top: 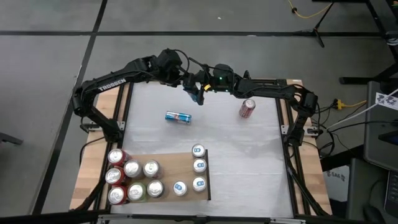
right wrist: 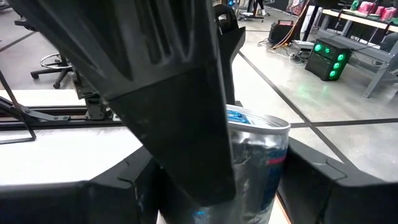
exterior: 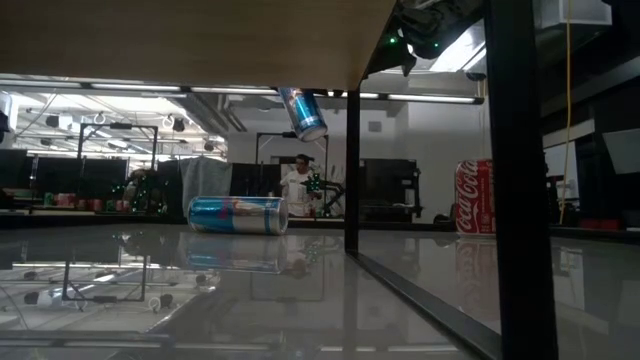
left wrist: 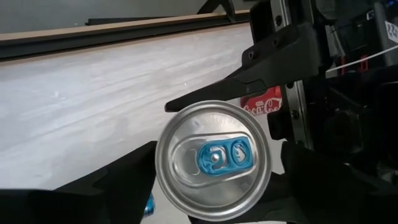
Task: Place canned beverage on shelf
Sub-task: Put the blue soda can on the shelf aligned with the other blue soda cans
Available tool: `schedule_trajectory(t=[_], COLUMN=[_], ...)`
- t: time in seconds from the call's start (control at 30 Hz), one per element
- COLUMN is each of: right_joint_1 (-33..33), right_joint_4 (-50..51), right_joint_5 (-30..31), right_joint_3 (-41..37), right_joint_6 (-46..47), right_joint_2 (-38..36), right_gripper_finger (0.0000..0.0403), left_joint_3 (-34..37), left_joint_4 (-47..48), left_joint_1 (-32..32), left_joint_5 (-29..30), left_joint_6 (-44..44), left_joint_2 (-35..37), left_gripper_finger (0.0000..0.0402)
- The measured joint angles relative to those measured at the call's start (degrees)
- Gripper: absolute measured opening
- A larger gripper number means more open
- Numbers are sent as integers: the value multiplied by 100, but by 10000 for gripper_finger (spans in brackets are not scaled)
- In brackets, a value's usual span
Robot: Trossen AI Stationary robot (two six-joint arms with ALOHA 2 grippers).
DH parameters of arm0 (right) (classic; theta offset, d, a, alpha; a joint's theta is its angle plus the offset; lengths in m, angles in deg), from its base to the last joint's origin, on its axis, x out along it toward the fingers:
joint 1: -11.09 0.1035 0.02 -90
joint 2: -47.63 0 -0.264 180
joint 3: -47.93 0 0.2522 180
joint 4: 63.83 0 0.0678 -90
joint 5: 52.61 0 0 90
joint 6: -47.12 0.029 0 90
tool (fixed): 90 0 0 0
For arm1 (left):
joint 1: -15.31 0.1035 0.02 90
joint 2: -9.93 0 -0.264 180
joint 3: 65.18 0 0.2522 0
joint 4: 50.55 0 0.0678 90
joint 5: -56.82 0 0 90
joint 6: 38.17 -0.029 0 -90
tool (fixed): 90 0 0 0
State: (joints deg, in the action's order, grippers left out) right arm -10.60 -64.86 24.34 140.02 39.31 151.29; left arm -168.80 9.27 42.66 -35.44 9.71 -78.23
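A slim blue-and-silver can (top: 198, 94) hangs tilted above the far middle of the table, where both arms meet; it also shows in the low view (exterior: 303, 112). My right gripper (right wrist: 249, 186) is shut on it. My left gripper (left wrist: 217, 155) is open, with one finger on each side of the can's silver top (left wrist: 213, 158). A thin strip of table shows between the can and one finger. A second blue can (top: 178, 117) lies on its side on the white table. A red cola can (top: 247, 108) stands at the far right. The wooden shelf (top: 168, 163) lies at the near left. My right gripper pinches the blue can's side wall (right wrist: 273, 180) between its two fingers, which come about level from the table's right and lie across the can. The can's top end (right wrist: 258, 121) sticks out past the fingers. The can is lifted clear of the table and tilted.
Several cans stand on the shelf: red and silver-topped ones (top: 132, 180) at its left, blue ones (top: 198, 167) along its right edge. Wooden strips and dark rails run down both table sides. In the low view a dark post (exterior: 350, 170) stands in front.
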Motion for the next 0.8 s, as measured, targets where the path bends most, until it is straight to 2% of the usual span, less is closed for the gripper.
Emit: schedule_trajectory(t=[0.5, 0.8], right_joint_1=[-2, -2], right_joint_4=[-4, -4], right_joint_5=[0, 0], right_joint_3=[0, 0], right_joint_6=[5, 4], right_joint_2=[2, 7], right_gripper_finger=[246, 270], left_joint_3=[0, 0], left_joint_4=[229, 227], left_joint_1=[0, -2], left_joint_5=[13, 64], left_joint_6=[-189, -196], left_joint_2=[0, 0], left_gripper_finger=[220, 209])
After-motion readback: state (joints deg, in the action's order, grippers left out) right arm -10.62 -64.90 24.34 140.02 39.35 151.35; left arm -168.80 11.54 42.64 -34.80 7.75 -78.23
